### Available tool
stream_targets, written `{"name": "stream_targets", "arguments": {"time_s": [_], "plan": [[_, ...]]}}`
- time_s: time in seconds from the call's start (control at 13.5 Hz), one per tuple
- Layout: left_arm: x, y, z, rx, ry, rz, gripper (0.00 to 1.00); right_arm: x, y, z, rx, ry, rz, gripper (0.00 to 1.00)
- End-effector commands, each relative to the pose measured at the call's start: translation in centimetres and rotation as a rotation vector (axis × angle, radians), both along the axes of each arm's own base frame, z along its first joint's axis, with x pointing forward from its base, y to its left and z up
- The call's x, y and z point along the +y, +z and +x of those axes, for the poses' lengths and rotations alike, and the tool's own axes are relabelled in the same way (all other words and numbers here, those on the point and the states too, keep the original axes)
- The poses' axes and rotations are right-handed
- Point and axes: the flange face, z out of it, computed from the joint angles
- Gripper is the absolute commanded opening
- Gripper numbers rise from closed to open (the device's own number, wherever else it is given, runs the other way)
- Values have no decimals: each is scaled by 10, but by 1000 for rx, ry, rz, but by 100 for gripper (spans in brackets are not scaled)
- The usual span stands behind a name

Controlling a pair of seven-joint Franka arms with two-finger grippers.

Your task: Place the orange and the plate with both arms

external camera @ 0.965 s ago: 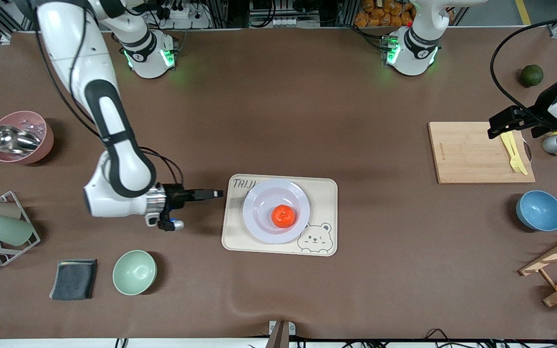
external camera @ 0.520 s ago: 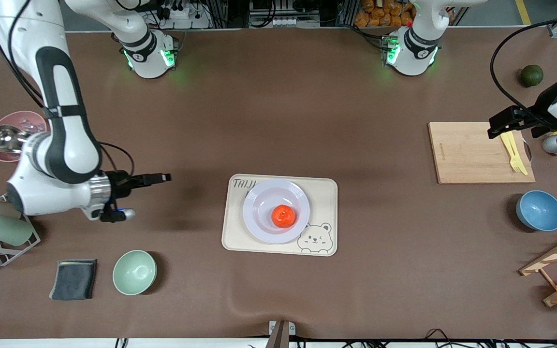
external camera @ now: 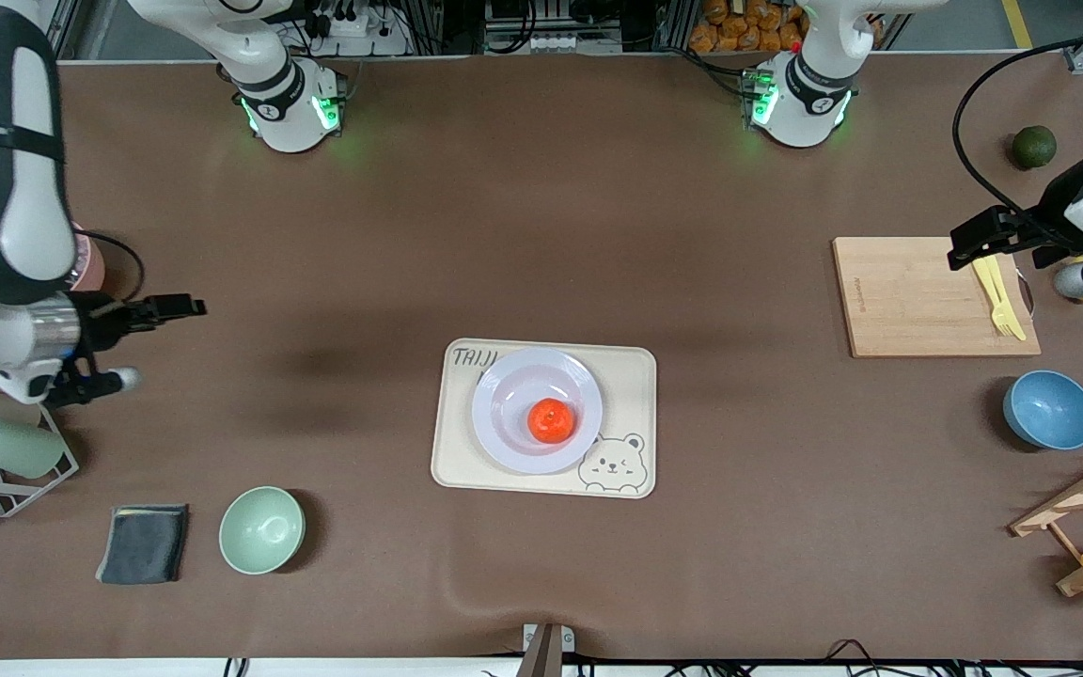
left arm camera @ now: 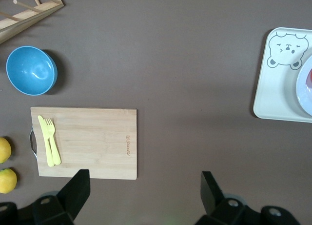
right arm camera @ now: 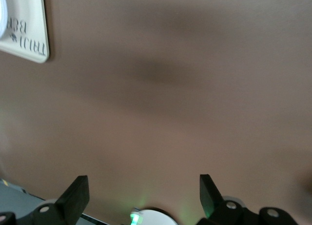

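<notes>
Pulling away from the cream bear tray (external camera: pixel 542 417), the right claw (external camera: pixel 186 306) has travelled from just beside the tray's edge toward the right arm's end of the desk (external camera: pixel 541 235) over the last second, and now hangs over bare brown surface near the pink bowl (external camera: pixel 88 266) and the cup rack (external camera: pixel 6 442). Its jaws are spread and empty, as the right wrist view shows, with only desk between the two fingers and a corner of the tray at the edge of that view.

At the left arm's end, the left claw (external camera: pixel 974 237) has not shifted across the three front views; it waits over the wooden cutting board (external camera: pixel 927 296), near the yellow fork (external camera: pixel 997 299). Its jaws too stand apart with nothing in them in the left wrist view.

Out from the claws, the orange (external camera: pixel 551 420) sits in the well of the plate (external camera: pixel 504 409), and the plate rests on the bear tray near the middle of the desk. Neither is touched by any claw.

With the fruit on the plate, the plate on the tray and both claws clear, the placing looks done; the right arm's retreat reads as a return to rest. A green bowl (external camera: pixel 261 529) and a blue bowl (external camera: pixel 1049 410) lie well apart from the tray.
</notes>
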Motion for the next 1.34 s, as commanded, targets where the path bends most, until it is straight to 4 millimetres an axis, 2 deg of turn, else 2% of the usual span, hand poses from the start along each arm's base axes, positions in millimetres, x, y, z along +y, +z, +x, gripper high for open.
{"name": "stream_targets", "arguments": {"time_s": [0.0, 0.15, 0.3, 0.45, 0.52, 0.59, 0.67, 0.96, 1.11, 1.26], "plan": [[-1, 5, 0, -16, -7, 26, 100, -33, 33, -3, -27, 136, -23, 100], [0, 5, 0, -15, -6, 24, 100, -58, 49, -10, -30, 121, -65, 100], [0, 5, 0, -17, -3, 23, 100, -85, 80, -26, -79, 76, -77, 100], [3, 15, 1, -37, -5, 24, 100, -87, 127, -46, -127, 89, -133, 100], [5, 19, -1, -43, 4, 24, 100, -86, 139, -56, -119, 83, -132, 100], [5, 20, -5, -38, 13, 24, 100, -81, 153, -63, -135, 81, -131, 100], [4, 24, -8, -40, 13, 22, 100, -68, 167, -66, -161, 66, -141, 100], [4, 19, -13, -40, 13, 23, 100, 10, 221, -72, -265, -207, -250, 100], [4, 18, -15, -54, 13, 23, 100, 27, 228, -73, -293, -191, -261, 100], [4, 18, -14, -57, 14, 21, 100, 25, 228, -70, -313, -185, -291, 100]]}}
